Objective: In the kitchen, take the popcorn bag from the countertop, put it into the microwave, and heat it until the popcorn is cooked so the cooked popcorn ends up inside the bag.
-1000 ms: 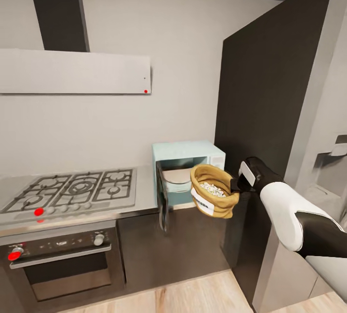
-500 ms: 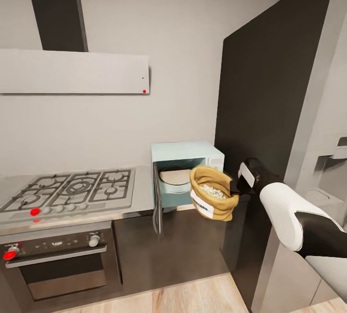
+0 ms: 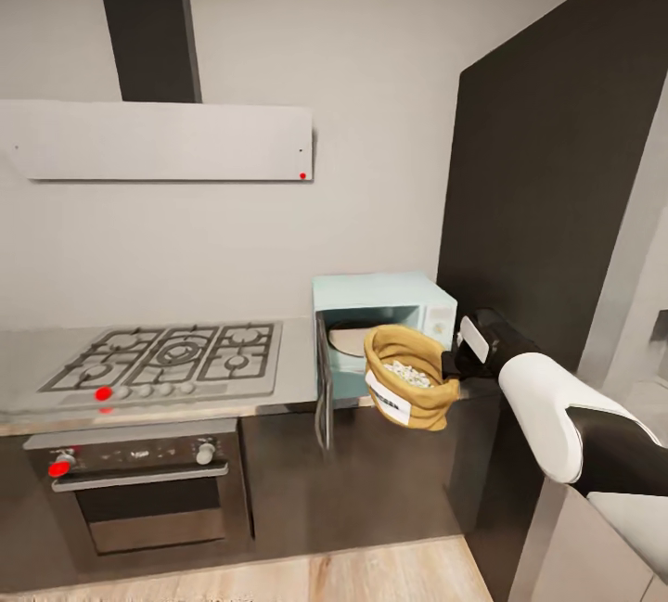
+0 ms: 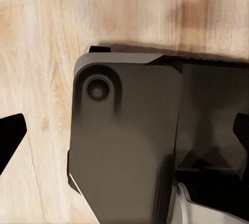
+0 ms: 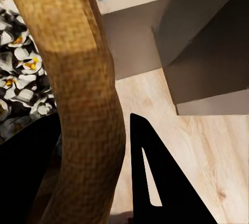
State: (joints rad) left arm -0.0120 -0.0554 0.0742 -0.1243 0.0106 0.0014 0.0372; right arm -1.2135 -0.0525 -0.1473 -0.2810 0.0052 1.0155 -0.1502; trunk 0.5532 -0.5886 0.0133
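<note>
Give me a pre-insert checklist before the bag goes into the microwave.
1. Microwave door open: ok, swung out toward the hob side.
2. Right claw on the popcorn bag: ok, shut on its rolled rim.
3. Bag upright, popcorn inside: ok.
4. Cavity free: cannot tell, a pale round plate shows, the rest is hidden by the bag.
5. Bag lined up with the opening: not ok, it hangs in front of the counter edge, partly over the control side.

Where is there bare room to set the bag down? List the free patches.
Free: the countertop strip between the gas hob and the open microwave. Inside the microwave sits a pale turntable plate. Crowded: the popcorn bag, held by the right hand, hangs before the opening.
</note>
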